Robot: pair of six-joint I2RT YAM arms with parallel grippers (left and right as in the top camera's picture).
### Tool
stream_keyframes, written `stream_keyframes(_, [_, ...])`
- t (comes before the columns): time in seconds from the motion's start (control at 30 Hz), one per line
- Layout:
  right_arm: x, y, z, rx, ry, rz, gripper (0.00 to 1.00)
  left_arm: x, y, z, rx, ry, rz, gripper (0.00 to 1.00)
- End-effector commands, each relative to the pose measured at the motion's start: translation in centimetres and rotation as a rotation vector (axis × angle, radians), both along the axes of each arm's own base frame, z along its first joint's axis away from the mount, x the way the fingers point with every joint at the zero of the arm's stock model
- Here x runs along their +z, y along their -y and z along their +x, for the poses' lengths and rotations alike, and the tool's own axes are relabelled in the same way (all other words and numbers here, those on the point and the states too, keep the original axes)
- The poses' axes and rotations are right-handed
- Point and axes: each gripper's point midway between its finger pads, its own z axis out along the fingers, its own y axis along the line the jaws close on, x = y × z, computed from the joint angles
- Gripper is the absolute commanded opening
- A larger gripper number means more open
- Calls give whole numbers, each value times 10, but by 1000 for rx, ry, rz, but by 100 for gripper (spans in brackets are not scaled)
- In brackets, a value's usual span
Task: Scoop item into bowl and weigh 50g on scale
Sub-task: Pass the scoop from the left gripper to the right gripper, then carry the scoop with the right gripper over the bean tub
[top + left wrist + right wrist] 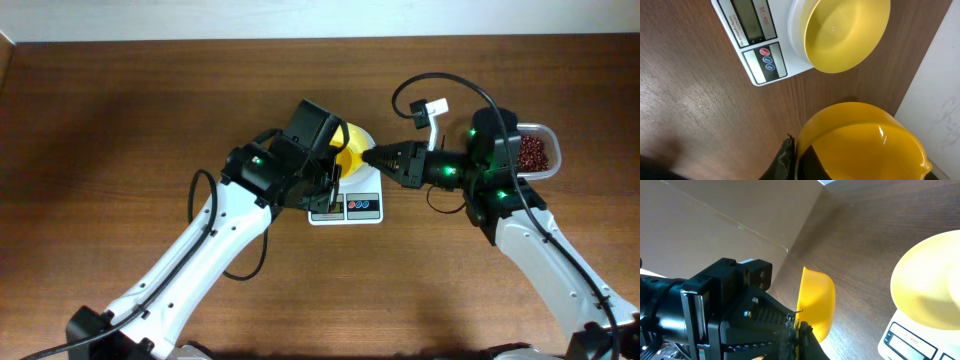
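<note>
**Empty scoop beside the bowl, no beans fetched yet**
The left fingers (786, 157) are clamped on the yellow scoop (860, 140), which looks empty. Just beyond it, the bowl (847, 32) sits empty on the scale (760, 55). The beans (531, 151) lie in the clear tub (548, 135), far right on the tabletop (120, 120). Best to scoop small loads, carry them level and tip slowly. The right fingers (385, 156) are closed.

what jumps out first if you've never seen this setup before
The bright yellow scoop catches the eye first, gripped in the left gripper's jaws close beside the scale. Next is the pale-yellow bowl, sitting on the white digital scale at the middle of the table with no beans in it. Over on the right, a clear tub holds the red-brown beans.
</note>
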Motion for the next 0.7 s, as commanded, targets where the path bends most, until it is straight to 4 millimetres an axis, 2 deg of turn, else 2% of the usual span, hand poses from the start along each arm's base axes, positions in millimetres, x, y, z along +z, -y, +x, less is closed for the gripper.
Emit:
stream_keyframes(0.0, [8,-9,-5,44,33,7,4,11,6,0,2,22,-27,65])
stream_keyframes(0.03, [8,-8,-5,41,33,7,4,11,6,0,2,22,-26,100])
stream_keyframes(0.2, [2,-4,3,-12,23,-18,4,16,4,-1,-59,59,-5,99])
stream_keyframes(0.33, [-3,2,17,-98,27,-56,4,44,-6,0,-210,220,46,99])
stream_keyframes(0.43, [-2,5,24,-130,55,-76,4,69,-22,-1,-356,393,174,99])
stream_keyframes(0.53, [-1,12,34,-187,54,-131,4,88,-27,-8,-523,520,262,99])
stream_keyframes(0.67, [1,28,46,-264,57,-302,4,90,-30,-11,-742,614,396,99])
